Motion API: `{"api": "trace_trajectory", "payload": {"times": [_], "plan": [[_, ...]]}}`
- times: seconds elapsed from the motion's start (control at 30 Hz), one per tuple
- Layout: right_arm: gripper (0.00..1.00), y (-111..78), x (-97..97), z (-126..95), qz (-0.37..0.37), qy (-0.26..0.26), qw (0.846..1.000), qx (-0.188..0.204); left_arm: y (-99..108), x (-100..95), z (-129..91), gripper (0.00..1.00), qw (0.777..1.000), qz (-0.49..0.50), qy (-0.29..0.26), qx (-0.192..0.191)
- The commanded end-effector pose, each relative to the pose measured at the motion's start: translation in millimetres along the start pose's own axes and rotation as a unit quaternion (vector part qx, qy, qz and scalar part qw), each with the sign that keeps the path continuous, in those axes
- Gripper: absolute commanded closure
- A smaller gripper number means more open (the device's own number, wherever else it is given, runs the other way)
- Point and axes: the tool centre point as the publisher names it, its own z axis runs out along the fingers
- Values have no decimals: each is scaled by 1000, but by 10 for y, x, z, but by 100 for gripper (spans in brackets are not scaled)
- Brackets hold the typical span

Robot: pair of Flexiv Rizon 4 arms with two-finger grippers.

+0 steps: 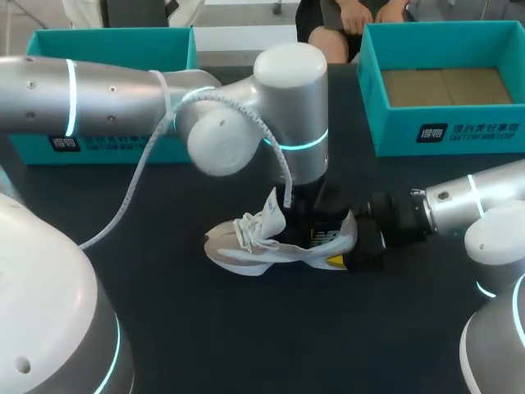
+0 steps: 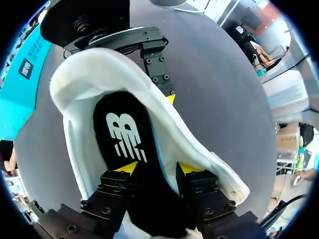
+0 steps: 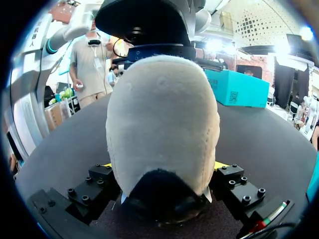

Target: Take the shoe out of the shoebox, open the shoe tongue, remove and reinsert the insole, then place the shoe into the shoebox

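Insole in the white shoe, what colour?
Black insole with white logo, inside the white shoe; best in left wrist view.

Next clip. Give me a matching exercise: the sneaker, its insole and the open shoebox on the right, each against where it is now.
Things:
1. white sneaker
2. black insole with white logo
3. open teal cardboard shoebox

Places:
A. at the far right of the black table, brown floor showing
B. inside the sneaker, gripped between the fingers of the left gripper
C. lying mid-table, heel clamped by the right gripper

Pairs: 1-C, 2-B, 3-A
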Motion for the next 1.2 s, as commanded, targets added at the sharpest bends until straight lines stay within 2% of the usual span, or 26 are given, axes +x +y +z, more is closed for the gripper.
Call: {"api": "trace_trajectory", "payload": {"times": [0.03, 0.07, 0.2, 0.27, 0.37, 0.4, 0.53, 0.9, 1.2], "plan": [[100, -36, -11, 16, 0, -1, 1000, 1, 29, 80, 177, 46, 999, 8, -24, 32], [100, -36, -11, 16, 0, -1, 1000, 1, 34, 80, 197, 52, 999, 9, -38, 33], [100, -36, -11, 16, 0, -1, 1000, 1, 53, 61, 257, 61, 996, 4, -76, 40], [100, -36, -11, 16, 0, -1, 1000, 1, 56, 50, 286, 79, 995, 3, -98, 37], [100, -36, -11, 16, 0, -1, 1000, 1, 56, 26, 299, 92, 995, -1, -97, 38], [100, -36, -11, 16, 0, -1, 1000, 1, 59, 16, 301, 100, 994, -3, -104, 36], [100, -36, -11, 16, 0, -1, 1000, 1, 77, 6, 219, 100, 994, -8, -104, 31], [100, -36, -11, 16, 0, -1, 1000, 1, 187, -21, -203, 100, 995, -21, -74, 58], [100, -36, -11, 16, 0, -1, 1000, 1, 261, -21, -359, 100, 996, -46, -20, 80]]}}
